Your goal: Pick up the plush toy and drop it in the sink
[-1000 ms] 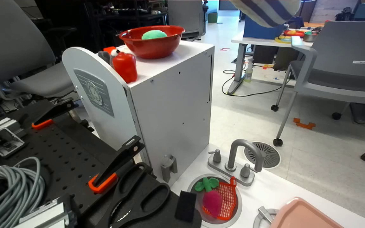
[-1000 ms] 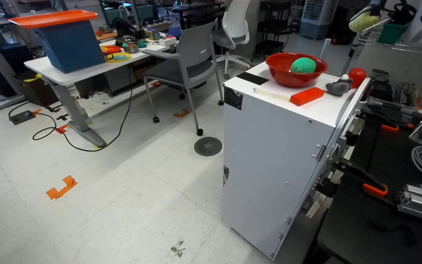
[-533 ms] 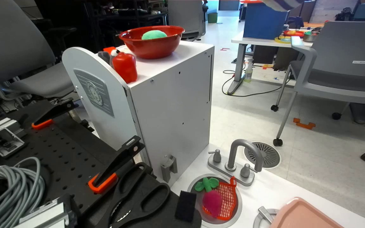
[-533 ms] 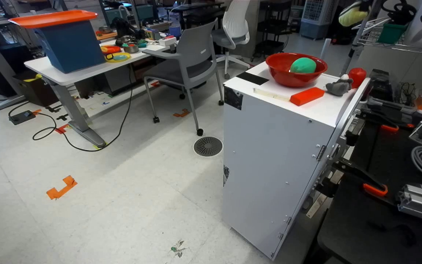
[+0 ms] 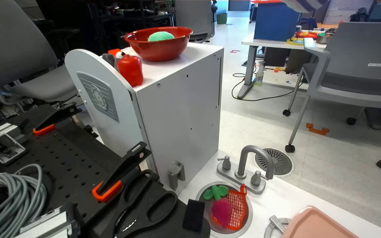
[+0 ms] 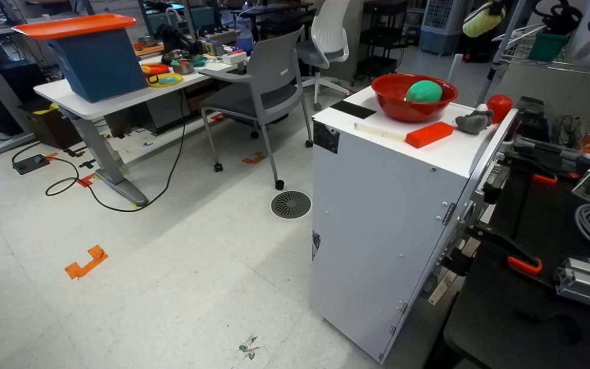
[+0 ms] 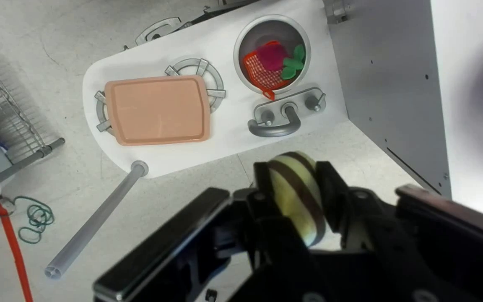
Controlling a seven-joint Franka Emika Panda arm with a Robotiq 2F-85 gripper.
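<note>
The plush toy (image 7: 295, 197) is pale yellow-green with dark stripes. My gripper (image 7: 294, 178) is opening around it, one finger on each side, in the wrist view. The toy also shows in both exterior views, high up and partly cut off at the top edge (image 5: 304, 4), and near the upper right (image 6: 483, 21). The sink (image 7: 273, 31) is a round grey basin with a grey faucet (image 7: 277, 130); it also shows in an exterior view (image 5: 250, 211). It holds a red checked mitt (image 7: 262, 75) and a magenta-and-green item (image 7: 271, 56). In the wrist view the toy appears over floor, past the faucet.
A tall white cabinet (image 5: 187, 105) stands beside the sink. On it are a red bowl (image 5: 159, 48) holding a green item (image 6: 424, 92), a red pepper (image 5: 130, 70), a grey plush (image 6: 473, 123) and a red-orange block (image 6: 429, 134). A pink tray (image 7: 159, 111) and a pole (image 7: 99, 218) are nearby.
The held toy has moved rightward and slightly up in an exterior view, with less of it showing. In an exterior view it has moved leftward. The toy remains in my gripper.
</note>
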